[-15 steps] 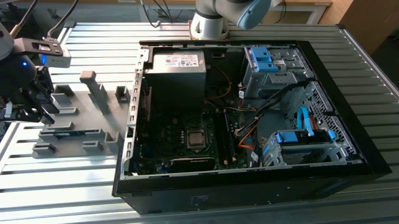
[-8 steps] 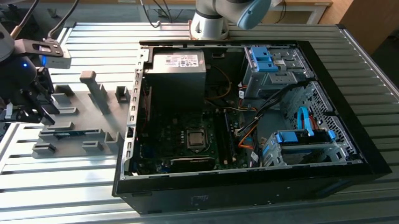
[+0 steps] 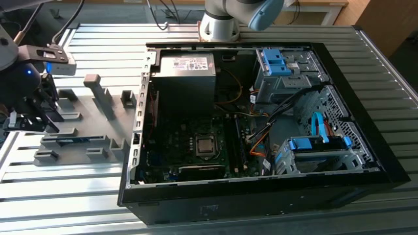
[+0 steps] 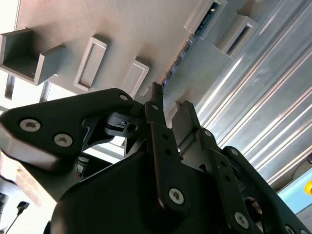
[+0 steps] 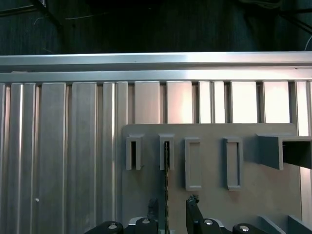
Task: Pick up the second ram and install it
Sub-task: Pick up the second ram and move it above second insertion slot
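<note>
1. The gripper [image 5: 172, 208] hangs low over the grey slotted holder [image 5: 214, 204], which sits at the exterior view's left. Its jaws are released, with one finger on each side of the second ram [image 5: 166, 180]. In the first wrist view there is a gap on both sides, so nothing is clamped.
2. The second ram stands on edge in one of the holder's slots and has not been lifted.
3. The stick sits closer to one of the fingers [image 5: 192, 210] than to the other. If the jaws closed from here, one pad would likely touch first. That could shove the board sideways and wedge or flex it in the slot.
4. The board offers only a thin edge. A shallow hold would probably let it slip or tilt once it leaves the slot.
5. Raised slot walls stand just beside the fingertips. Going too deep could knock a wall and shift the holder on the ribbed metal table [image 3: 65, 196].
6. Loose cables [image 3: 261, 132] lie near the motherboard [image 3: 196, 156] inside the open computer case [image 3: 261, 196]. I judge that a tilted stick would snag there or fail to seat.
</note>
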Motion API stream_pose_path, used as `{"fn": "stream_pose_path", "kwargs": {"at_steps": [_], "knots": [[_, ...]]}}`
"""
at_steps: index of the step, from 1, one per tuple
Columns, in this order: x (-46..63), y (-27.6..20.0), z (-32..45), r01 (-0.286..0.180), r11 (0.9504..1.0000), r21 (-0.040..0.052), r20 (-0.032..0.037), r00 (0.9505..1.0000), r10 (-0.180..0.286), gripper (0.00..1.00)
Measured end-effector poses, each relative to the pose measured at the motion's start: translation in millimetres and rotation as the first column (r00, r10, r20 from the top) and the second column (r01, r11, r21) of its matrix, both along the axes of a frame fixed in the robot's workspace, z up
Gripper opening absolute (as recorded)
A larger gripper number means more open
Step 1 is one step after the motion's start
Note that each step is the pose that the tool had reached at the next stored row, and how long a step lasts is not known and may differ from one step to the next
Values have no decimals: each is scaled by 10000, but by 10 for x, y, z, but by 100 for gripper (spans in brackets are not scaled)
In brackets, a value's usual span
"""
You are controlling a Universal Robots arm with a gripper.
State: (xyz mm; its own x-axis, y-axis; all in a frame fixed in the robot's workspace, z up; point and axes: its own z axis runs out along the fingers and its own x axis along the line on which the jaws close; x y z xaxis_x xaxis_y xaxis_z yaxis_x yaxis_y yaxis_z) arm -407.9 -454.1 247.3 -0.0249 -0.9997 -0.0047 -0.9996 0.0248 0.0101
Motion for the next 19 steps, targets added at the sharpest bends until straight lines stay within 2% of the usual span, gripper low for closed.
{"fn": "stream_pose_path", "kwargs": {"at_steps": [9,15,19], "knots": [[-1,-3,-123,-106,9999,0,9,9999,106,36],[-4,-6,-204,-185,9998,-2,84,9998,185,36],[-11,-9,-261,-185,9998,-3,95,9998,185,36]]}}
